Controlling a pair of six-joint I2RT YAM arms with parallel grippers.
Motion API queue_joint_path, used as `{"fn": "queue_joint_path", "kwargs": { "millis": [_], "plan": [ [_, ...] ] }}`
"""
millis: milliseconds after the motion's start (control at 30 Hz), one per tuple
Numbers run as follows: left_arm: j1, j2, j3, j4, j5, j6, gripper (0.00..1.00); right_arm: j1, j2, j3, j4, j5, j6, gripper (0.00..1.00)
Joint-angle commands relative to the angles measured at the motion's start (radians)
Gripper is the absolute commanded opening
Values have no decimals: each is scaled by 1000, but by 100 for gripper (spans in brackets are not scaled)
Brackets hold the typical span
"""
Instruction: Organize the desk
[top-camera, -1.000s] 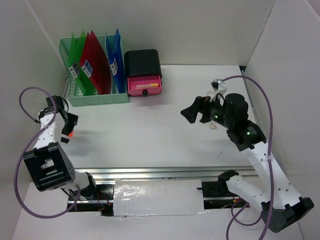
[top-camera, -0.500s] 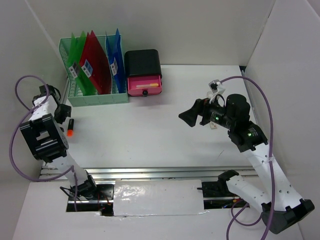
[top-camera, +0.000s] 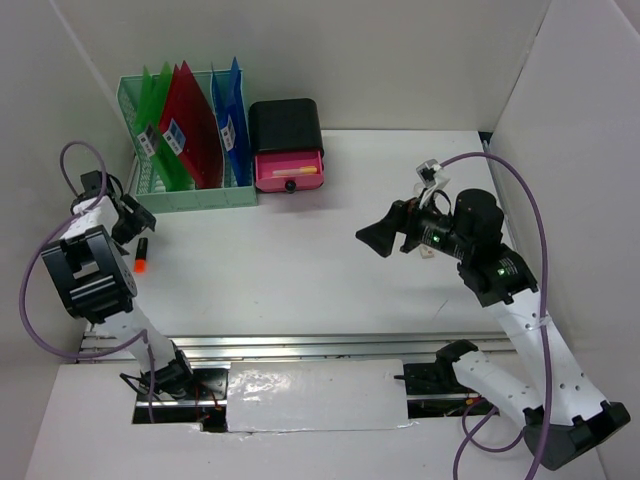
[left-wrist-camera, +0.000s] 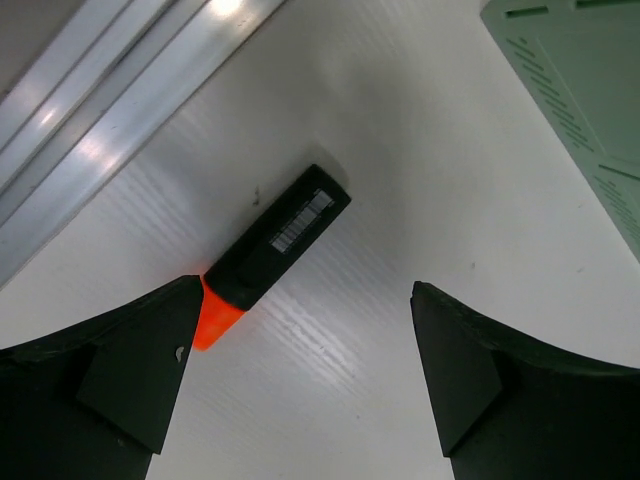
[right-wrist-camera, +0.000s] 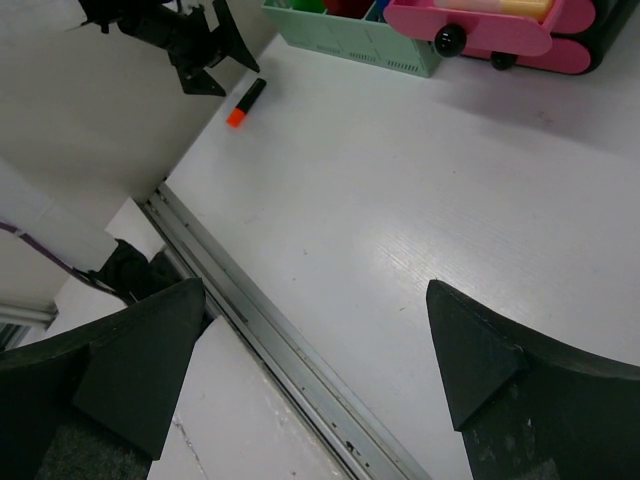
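A black marker with an orange cap (top-camera: 142, 255) lies on the white desk (top-camera: 300, 260) near its left edge, just in front of the rack. My left gripper (top-camera: 133, 222) is open and empty just behind the marker. In the left wrist view the marker (left-wrist-camera: 280, 240) lies ahead of my gripper (left-wrist-camera: 305, 310), its orange tip beside the left finger (left-wrist-camera: 130, 370). My right gripper (top-camera: 385, 235) is open and empty above the right half of the desk. Its wrist view shows the gripper (right-wrist-camera: 315, 300) over bare desk and the marker (right-wrist-camera: 246, 102) far off.
A mint-green file rack (top-camera: 185, 130) with green, red and blue folders stands at the back left. A black drawer box with pink fronts (top-camera: 287, 145) is next to it, its top drawer open with a pen inside. A silver rail (top-camera: 300, 347) runs along the front edge.
A second ago my left gripper stood over the marker. It has moved slightly toward the back of the desk and the marker lies free. My right gripper has shifted slightly left.
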Motion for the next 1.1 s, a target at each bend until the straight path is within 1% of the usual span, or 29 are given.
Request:
{"fn": "queue_joint_path", "kwargs": {
  "millis": [0,200,333,367,433,500,533,567,733,767,833,900,933,967,1000,1067],
  "plan": [
    [1,46,18,69,97,113,98,-4,-24,33,36,-29,-25,100],
    [1,104,38,49,37,121,95,-4,-38,35,27,-43,-30,100],
    [-1,123,41,40,20,124,84,-4,-41,36,24,-43,-33,100],
    [-1,124,43,35,11,118,74,-4,-40,35,24,-43,-33,100],
    [-5,121,37,40,7,118,48,-4,-40,32,25,-42,-33,100],
    [-11,129,37,35,-7,120,53,-4,-40,32,25,-43,-33,100],
    [-16,133,37,31,-13,121,58,-4,-43,32,24,-42,-33,100],
    [-19,141,40,25,-24,121,59,-5,-44,30,24,-40,-34,100],
    [-68,144,42,17,-55,114,56,-5,-49,27,22,-28,-33,100],
    [-77,135,37,21,-67,110,53,-4,-51,26,24,-29,-34,100],
    [-100,117,19,25,-92,97,46,-4,-49,26,22,-28,-33,100],
    [-110,117,12,17,-93,87,29,-4,-51,26,24,-25,-34,100],
    [-110,118,9,14,-87,74,17,-4,-52,26,24,-23,-33,100],
    [-110,112,0,11,-80,66,11,-5,-52,26,22,-19,-31,100],
    [-113,103,-6,11,-72,48,0,-4,-54,27,21,-9,-31,100],
    [-122,54,-23,3,-76,25,0,-5,-55,26,19,0,-28,100]
  ]
}}
